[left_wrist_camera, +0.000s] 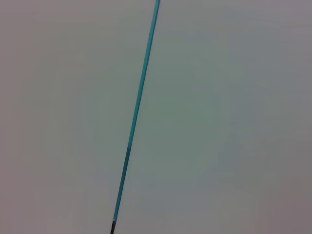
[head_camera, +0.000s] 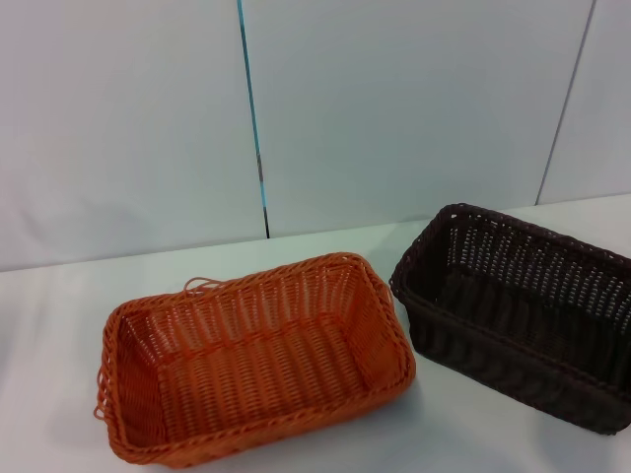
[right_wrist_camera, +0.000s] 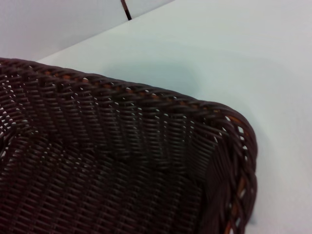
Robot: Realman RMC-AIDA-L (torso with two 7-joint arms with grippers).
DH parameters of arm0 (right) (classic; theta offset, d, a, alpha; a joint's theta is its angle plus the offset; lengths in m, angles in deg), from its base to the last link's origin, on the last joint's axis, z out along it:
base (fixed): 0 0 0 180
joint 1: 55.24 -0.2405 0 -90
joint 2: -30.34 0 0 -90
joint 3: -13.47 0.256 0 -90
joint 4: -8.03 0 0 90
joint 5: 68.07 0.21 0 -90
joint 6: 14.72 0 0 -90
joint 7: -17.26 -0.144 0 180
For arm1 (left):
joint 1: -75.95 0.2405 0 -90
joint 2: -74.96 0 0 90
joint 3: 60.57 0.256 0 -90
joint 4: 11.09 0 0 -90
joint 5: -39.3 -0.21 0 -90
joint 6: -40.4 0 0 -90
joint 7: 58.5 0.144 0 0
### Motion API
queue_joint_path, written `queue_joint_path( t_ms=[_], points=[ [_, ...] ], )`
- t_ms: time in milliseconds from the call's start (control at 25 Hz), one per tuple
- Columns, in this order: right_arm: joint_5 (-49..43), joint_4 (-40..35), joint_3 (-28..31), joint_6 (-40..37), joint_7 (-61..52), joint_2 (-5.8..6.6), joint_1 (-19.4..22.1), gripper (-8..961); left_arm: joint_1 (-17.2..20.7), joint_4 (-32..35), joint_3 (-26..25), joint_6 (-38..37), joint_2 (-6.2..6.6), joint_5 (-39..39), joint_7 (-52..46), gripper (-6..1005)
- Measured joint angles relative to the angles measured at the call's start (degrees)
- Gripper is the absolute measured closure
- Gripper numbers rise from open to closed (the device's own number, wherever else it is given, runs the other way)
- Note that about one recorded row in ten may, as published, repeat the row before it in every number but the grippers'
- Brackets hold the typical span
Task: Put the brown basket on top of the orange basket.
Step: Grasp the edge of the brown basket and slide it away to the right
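Note:
The orange basket [head_camera: 251, 360] rests on the white table at the front left of the head view, with a loose strand at its far rim. To its right sits the brown basket [head_camera: 518, 310], apart from the orange one, its right end cut off by the picture's edge. The right wrist view looks closely down into one corner of the brown basket [right_wrist_camera: 122, 161], showing its braided rim and woven floor. Neither gripper shows in any view.
The white table [head_camera: 315, 251] ends at a pale panelled wall with a teal seam [head_camera: 252, 118]. The left wrist view holds only that wall and the teal seam [left_wrist_camera: 136, 112].

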Motion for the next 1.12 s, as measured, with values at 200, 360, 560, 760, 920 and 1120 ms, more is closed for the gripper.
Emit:
queue_joint_path(
  t_ms=[200, 360, 560, 760, 920, 1120],
  points=[
    [0.0, -2.24, -0.05, -1.6, 0.1, 0.16, -1.46, 204, -0.02, 0.0, 0.0, 0.0, -0.02, -0.15, 0.0, 111],
    [-0.07, -4.18, -0.09, -2.47, 0.2, 0.21, -2.66, 216, 0.14, 0.0, 0.0, 0.0, -0.03, -0.17, 0.0, 111],
    [-1.03, -6.23, -0.23, -3.36, 0.26, 0.2, -3.72, 219, 0.28, 0.0, 0.0, 0.0, 0.03, -0.11, 0.0, 111],
    [-2.29, -7.43, -0.25, -3.56, 0.14, 0.18, -4.19, 229, 0.33, 0.0, 0.0, 0.01, 0.06, -0.08, -0.01, 111],
    [-2.36, -7.73, 0.01, -3.64, 0.11, 0.19, -4.22, 236, 0.33, 0.0, 0.0, 0.01, 0.06, -0.06, 0.0, 111],
    [-2.37, -7.97, 0.31, -3.81, 0.17, 0.27, -4.22, 344, 0.33, 0.0, 0.0, 0.01, 0.06, 0.03, 0.0, 111]
  ],
)
